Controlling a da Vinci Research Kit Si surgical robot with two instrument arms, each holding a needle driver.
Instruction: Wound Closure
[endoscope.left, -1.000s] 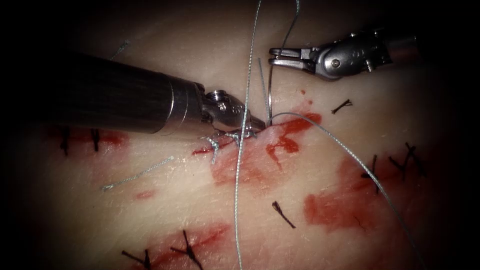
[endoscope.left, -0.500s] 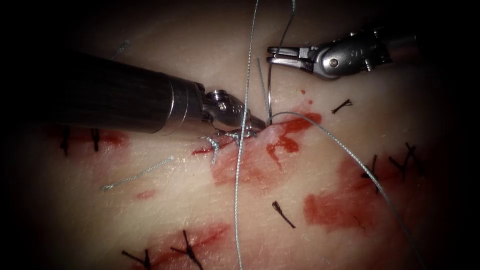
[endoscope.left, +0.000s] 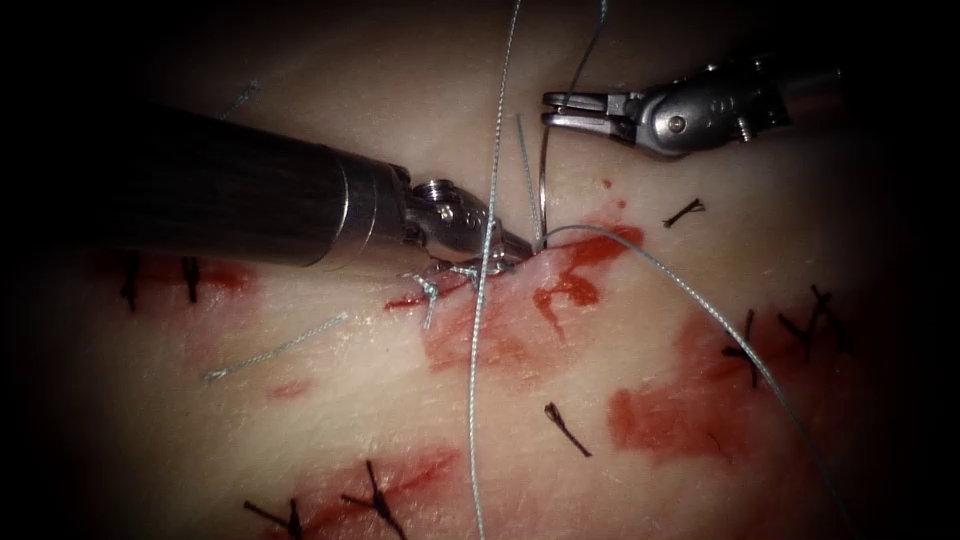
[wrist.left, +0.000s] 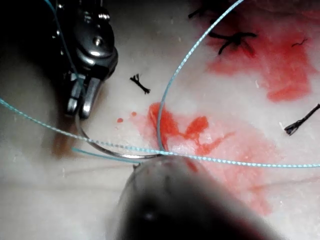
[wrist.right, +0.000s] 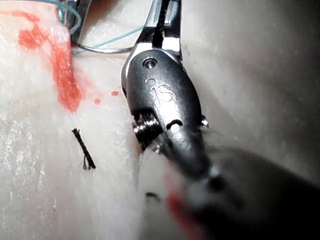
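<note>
My right steel needle driver clamped the thin curved needle's tail, tip buried beside my left tool's closed jaws; pale-thread knots lay tied, this stitch unfinished.

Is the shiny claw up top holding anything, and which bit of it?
The right tool holds the curved needle near its upper end; the needle's other end sits in the tissue beside the left tool's tip.

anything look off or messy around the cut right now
Nothing looks damaged. The right hand holds the needle near its tail end, its tip in the tissue beside the left hand. Loose thread crosses the red fluid; a cut thread end lies left.
</note>
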